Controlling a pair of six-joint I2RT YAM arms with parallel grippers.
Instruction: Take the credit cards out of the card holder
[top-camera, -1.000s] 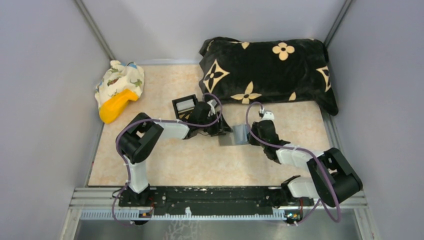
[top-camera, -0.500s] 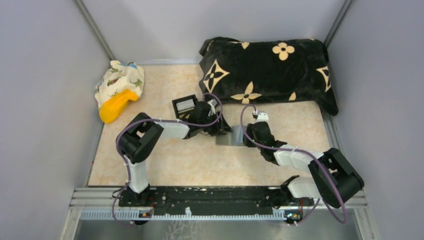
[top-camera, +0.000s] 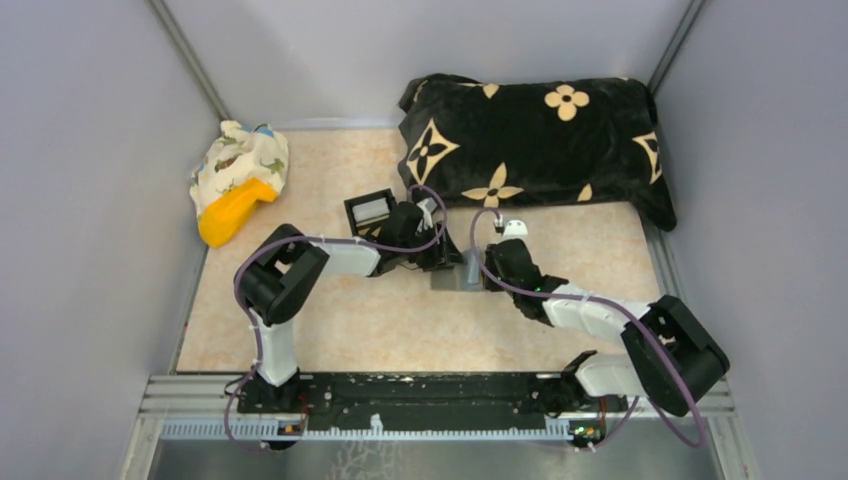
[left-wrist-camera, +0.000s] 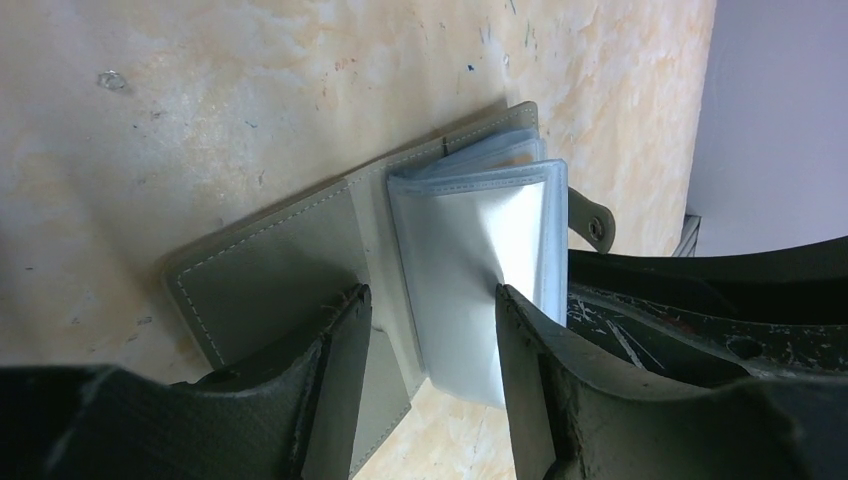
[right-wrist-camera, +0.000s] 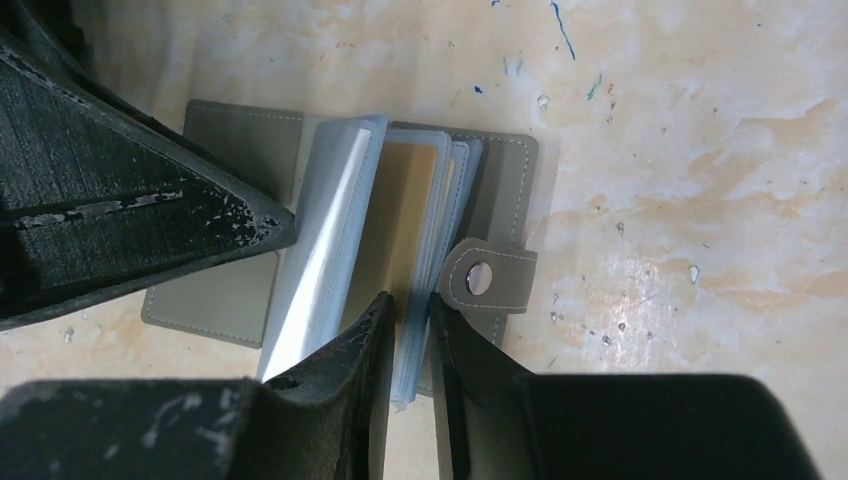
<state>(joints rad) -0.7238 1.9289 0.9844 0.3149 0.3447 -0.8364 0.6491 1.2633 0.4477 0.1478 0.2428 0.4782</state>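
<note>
The right gripper (right-wrist-camera: 410, 300) has moved in from 3 o'clock and now pinches the card holder (right-wrist-camera: 510, 190) sleeves (right-wrist-camera: 330, 220). The left gripper (left-wrist-camera: 430, 295) is spread and straddles the holder. Card extraction appears ready to start.

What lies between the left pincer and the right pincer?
The open card holder, flat on the table with its clear sleeves fanned up; the top view shows it between the left pincer and right pincer.
</note>
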